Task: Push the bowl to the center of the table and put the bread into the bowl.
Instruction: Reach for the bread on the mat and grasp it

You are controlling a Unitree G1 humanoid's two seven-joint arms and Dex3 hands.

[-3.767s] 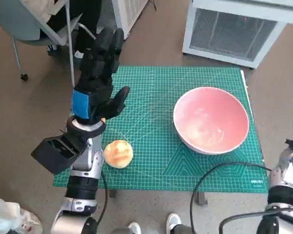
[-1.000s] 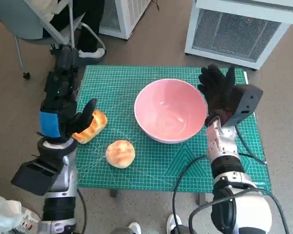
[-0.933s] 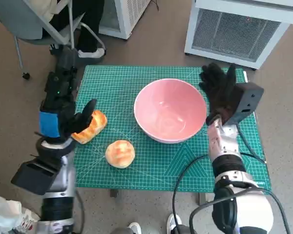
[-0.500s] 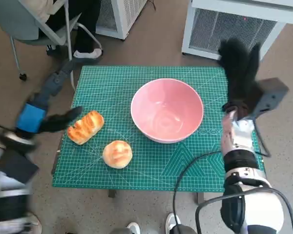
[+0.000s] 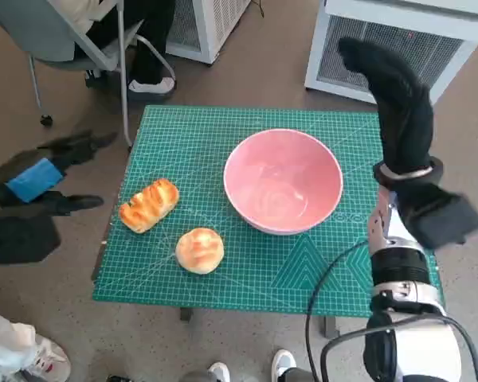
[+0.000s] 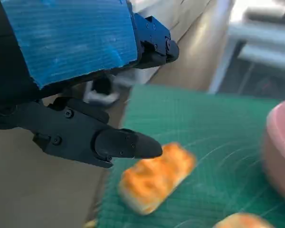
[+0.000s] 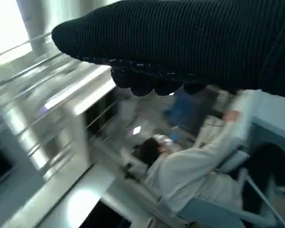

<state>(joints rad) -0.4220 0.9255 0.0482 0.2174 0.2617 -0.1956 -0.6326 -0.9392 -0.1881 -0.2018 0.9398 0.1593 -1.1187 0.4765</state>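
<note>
The pink bowl (image 5: 283,181) stands empty near the middle of the green mat (image 5: 199,143). A long golden bread loaf (image 5: 149,204) lies left of it, and a round bun (image 5: 200,250) sits nearer the front edge. My left hand (image 5: 44,171), blurred, hangs off the table's left side with fingers spread, holding nothing. In the left wrist view its fingers (image 6: 109,142) hover apart from the loaf (image 6: 154,178); the bowl's rim (image 6: 280,147) shows at the edge. My right hand (image 5: 394,103) is raised high over the table's right edge, fingers stretched out, empty. Its glove (image 7: 180,42) shows in the right wrist view.
A chair (image 5: 80,40) with a person's foot (image 5: 151,84) stands beyond the far left corner. White grilled units (image 5: 398,40) stand behind the table. A seated person in white (image 7: 194,166) shows in the right wrist view. A cable (image 5: 334,270) runs over the front right.
The bowl has gone from the table's right side to the middle. My left hand swung away from the loaf, off the table to the left. My right hand rose from beside the bowl.
</note>
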